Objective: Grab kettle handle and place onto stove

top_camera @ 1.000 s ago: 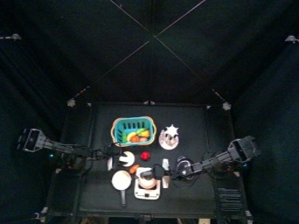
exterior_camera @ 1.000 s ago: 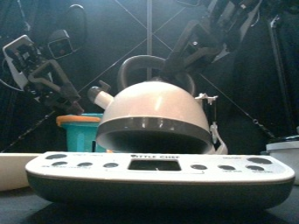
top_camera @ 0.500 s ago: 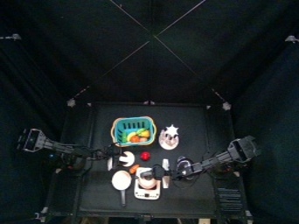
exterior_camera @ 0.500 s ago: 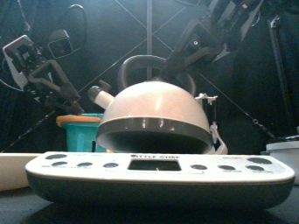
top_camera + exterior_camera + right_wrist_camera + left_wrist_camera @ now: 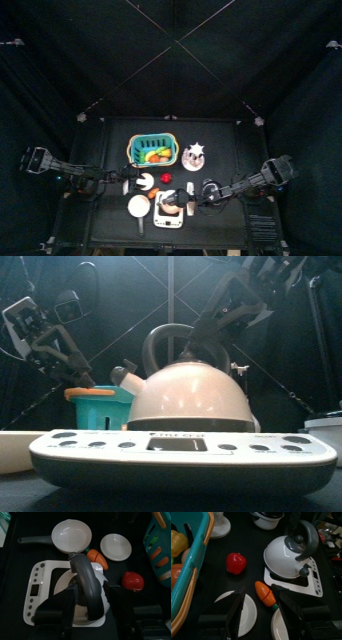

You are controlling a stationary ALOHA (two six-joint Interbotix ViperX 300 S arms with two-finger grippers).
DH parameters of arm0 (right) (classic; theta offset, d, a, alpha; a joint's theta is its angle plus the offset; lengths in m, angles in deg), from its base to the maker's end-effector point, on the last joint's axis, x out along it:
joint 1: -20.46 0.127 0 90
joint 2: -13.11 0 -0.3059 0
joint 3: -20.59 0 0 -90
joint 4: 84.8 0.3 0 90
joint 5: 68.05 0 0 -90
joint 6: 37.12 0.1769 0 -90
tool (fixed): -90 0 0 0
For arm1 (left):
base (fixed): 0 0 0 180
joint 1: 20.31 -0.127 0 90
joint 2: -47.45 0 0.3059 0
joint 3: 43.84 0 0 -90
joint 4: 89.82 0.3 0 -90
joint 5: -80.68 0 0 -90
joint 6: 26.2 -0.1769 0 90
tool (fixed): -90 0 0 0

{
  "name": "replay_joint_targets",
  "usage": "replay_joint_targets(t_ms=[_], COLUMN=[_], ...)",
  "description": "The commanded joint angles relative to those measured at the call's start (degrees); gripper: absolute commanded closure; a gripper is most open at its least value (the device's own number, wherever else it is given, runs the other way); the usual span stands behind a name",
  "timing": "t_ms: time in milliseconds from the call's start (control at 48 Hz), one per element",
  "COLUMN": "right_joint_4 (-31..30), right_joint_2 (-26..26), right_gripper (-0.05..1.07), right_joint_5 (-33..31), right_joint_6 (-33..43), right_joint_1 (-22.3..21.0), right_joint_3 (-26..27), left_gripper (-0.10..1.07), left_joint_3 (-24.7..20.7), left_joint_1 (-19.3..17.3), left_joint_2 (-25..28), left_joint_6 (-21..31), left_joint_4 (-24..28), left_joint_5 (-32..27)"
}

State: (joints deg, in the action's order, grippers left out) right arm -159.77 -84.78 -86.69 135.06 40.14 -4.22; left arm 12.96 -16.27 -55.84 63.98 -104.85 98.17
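The kettle (image 5: 198, 396), a pale rounded body with a dark arched handle, sits level on the white stove (image 5: 174, 456) at the table's front middle. Both show in the top view: kettle (image 5: 170, 203), stove (image 5: 167, 222). In the right wrist view, the handle (image 5: 85, 577) runs between my right gripper's (image 5: 90, 609) jaws, which stand apart on either side of it, above the stove (image 5: 37, 592). My left gripper (image 5: 264, 604) is open and empty, hanging over a white round plate left of the kettle (image 5: 284, 557).
A teal basket (image 5: 154, 150) of toy food stands behind the stove, with a star plate (image 5: 197, 153) to its right. A red apple (image 5: 236, 563), white plates (image 5: 246, 614) and a small pan (image 5: 71, 534) lie close around the stove.
The kettle was tilted with its base raised off the stove. Now it has come down and sits flat on the stove. The left arm has not moved.
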Motion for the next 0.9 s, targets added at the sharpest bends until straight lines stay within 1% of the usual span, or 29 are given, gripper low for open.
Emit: replay_joint_targets(t_ms=[0, 125, 479, 667, 875], right_joint_4=[-0.53, -1.23, -4.39, -4.39, -4.39], right_joint_2=[2.02, 2.02, 0.97, 0.79, -0.18], right_gripper=[0.15, 0.11, 0.11, 0.13, 0.19], right_joint_5=[0.09, 0.09, 1.49, 1.49, 1.49], right_joint_6=[0.09, 0.09, 0.09, 0.09, 0.09], right_joint_1=[0.00, 0.35, 1.41, 1.23, 0.79], right_joint_3=[0.79, 1.23, 1.85, 1.93, 2.55], left_gripper=[0.13, 0.13, 0.13, 0.13, 0.13], left_joint_3=[-0.62, -0.62, -0.62, -0.70, -0.70], left_joint_1=[0.00, 0.00, 0.00, 0.00, 0.00], left_joint_2=[-0.18, -0.18, -0.18, -0.18, -0.18], left_joint_6=[0.00, 0.00, 0.00, 0.00, 0.00], left_joint_4=[0.00, 0.00, 0.00, 0.00, 0.09], left_joint_5=[0.18, 0.26, 0.26, 0.18, 0.18])
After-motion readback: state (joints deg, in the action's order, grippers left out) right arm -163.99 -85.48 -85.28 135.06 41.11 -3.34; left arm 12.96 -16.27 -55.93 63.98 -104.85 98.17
